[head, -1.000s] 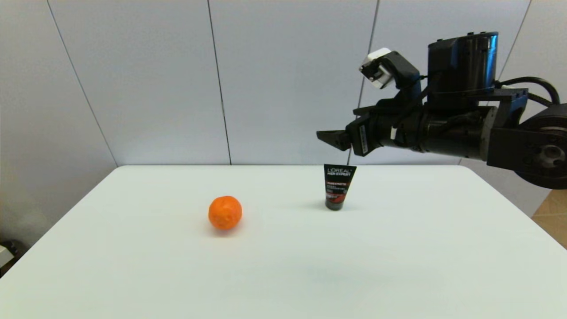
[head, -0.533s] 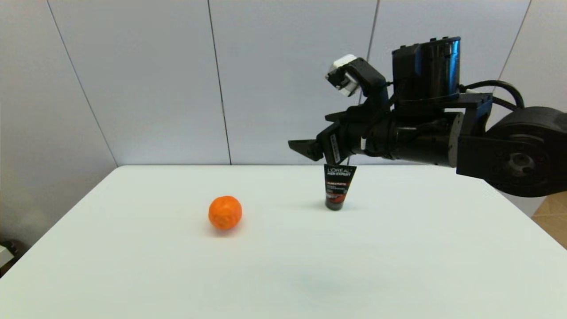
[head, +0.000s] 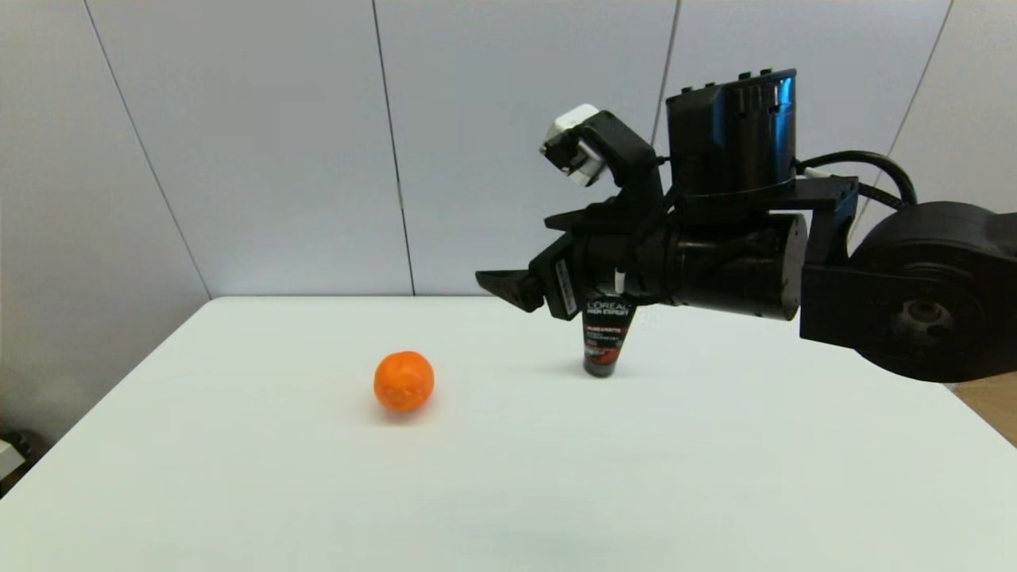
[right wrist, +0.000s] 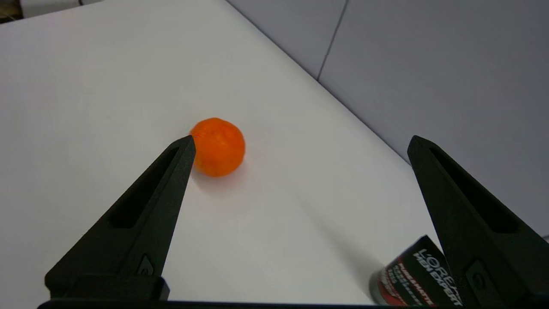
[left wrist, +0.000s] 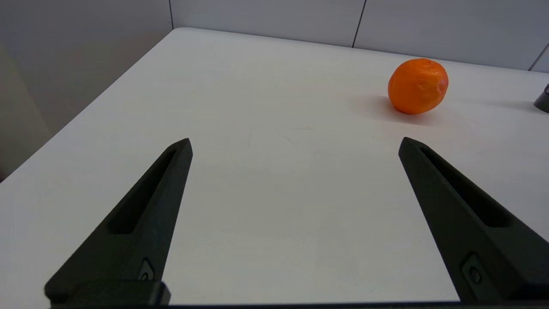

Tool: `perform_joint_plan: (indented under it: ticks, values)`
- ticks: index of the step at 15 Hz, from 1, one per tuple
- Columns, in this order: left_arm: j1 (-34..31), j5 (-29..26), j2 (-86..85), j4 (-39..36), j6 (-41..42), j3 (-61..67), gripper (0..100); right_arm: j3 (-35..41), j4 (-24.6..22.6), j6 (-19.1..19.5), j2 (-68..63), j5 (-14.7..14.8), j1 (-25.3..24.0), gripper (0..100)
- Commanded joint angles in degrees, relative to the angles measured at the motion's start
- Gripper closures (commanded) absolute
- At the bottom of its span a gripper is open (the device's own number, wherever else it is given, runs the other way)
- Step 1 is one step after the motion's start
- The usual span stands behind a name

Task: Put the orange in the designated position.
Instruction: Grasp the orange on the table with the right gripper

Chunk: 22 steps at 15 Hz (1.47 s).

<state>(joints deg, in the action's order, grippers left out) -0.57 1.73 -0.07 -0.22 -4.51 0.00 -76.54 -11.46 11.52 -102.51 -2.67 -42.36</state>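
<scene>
Small round bright-orange fruit [head: 404, 381] resting on the plain white matte tabletop [head: 715, 461], well to the left of the upright black tube with red band [head: 604, 343]. Risk ahead, likely: clipping and toppling that tube on descent, or nudging the round fruit into a roll. Right claw [right wrist: 300, 141] spread wide and empty, held high above the tube, reaching leftward toward the fruit. Left claw [left wrist: 296, 143] spread wide too, empty, low over the tabletop short of the fruit.

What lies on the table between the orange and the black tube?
Nothing: in the head view only bare white table separates the orange from the upright black tube. The right gripper hangs above that stretch.
</scene>
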Motion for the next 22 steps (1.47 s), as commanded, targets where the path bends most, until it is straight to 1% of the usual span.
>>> perform_joint_plan:
  ticks: [1, 7, 10, 14, 22]
  values:
    - [0.0, 0.0, 0.1, 0.0, -0.1, 0.0, 0, 0.0, -0.3, 0.1, 0.2, -0.1, -3.3, 0]
    - [0.0, 0.0, 0.1, 0.0, -0.1, 0.0, 0, -0.3, -0.3, 0.0, -1.3, -0.1, -8.5, 0]
    - [0.0, 0.0, 0.1, 0.0, -0.1, 0.0, 0, -0.4, -0.3, 0.0, -2.0, -0.1, -10.3, 0]
    - [0.0, 0.0, 0.1, 0.0, -0.1, 0.0, 0, -0.4, -0.2, -0.2, -3.4, 0.0, -9.6, 0]
    - [0.0, 0.0, 0.1, 0.0, -0.1, 0.0, 0, -1.1, -0.3, -0.2, -6.9, -0.1, -4.8, 0]
